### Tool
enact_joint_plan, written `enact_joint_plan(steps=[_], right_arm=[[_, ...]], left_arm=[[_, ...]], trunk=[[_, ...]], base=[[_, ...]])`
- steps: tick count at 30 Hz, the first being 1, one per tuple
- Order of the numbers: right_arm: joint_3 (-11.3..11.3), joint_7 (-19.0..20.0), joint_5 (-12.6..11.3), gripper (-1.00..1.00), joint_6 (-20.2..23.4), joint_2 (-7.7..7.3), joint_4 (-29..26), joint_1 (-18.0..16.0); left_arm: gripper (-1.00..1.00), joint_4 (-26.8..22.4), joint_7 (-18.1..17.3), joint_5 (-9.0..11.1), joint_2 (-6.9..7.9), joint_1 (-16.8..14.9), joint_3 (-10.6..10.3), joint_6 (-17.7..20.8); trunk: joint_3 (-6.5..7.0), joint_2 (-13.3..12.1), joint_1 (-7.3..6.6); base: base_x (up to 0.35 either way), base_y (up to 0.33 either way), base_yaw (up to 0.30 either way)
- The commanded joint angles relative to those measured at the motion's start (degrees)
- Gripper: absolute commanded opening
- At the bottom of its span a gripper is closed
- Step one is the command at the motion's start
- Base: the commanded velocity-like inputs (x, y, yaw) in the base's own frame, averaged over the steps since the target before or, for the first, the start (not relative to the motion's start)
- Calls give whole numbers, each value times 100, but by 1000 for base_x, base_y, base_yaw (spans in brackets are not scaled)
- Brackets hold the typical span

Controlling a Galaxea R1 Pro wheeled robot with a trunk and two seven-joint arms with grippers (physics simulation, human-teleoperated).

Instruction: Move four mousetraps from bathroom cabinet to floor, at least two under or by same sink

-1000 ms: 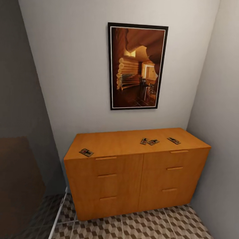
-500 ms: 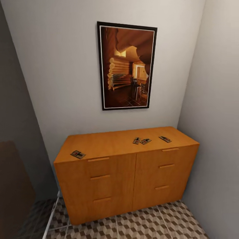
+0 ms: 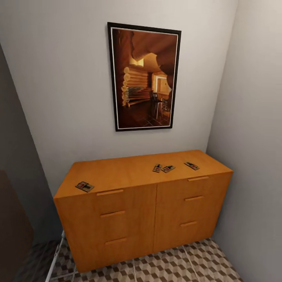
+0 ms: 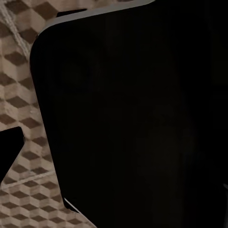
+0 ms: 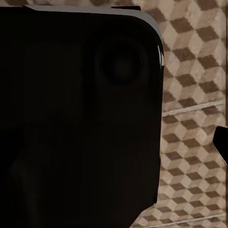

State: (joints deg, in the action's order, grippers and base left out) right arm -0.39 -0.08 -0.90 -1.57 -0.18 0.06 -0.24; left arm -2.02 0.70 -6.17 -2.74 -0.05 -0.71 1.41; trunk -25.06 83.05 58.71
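Framed cabin picture (image 3: pixel 144 77), pale grey walls (image 3: pixel 62 98)

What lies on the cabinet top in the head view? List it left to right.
Lone mousetrap near the front left corner → mousetrap → mousetrap close beside it → mousetrap toward the right end, all on the cabinet.

**Wood, tile and matt paint**

The cabinet (image 3: pixel 117 176) looks like smooth orange-brown wood with a soft satin sheen and wooden bar handles. The mousetraps (image 3: pixel 85 186) are small wood boards carrying dark metal parts. The bathroom floor (image 3: pixel 176 266) is patterned tile. The walls (image 3: pixel 58 98) are matt.
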Motion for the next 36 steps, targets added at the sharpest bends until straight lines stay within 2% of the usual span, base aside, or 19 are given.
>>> enact_joint_plan(steps=[1, 10, 36], right_arm=[[-3, -1, -9, 100, -17, 0, 3, -2], [-4, -1, -10, 100, -19, -2, 3, -3], [-5, -1, -10, 100, -2, -17, 3, -3]], left_arm=[[100, -9, 8, -59, 0, -1, -2, 14], [100, -9, 1, -59, -6, -3, 1, 8], [100, -77, -11, -46, -8, -4, 13, -5]], trunk=[[-6, 2, 2], [-6, 2, 2], [-6, 2, 2]], base=[[242, -114, -6], [161, -88, -2], [6, -4, 0]])
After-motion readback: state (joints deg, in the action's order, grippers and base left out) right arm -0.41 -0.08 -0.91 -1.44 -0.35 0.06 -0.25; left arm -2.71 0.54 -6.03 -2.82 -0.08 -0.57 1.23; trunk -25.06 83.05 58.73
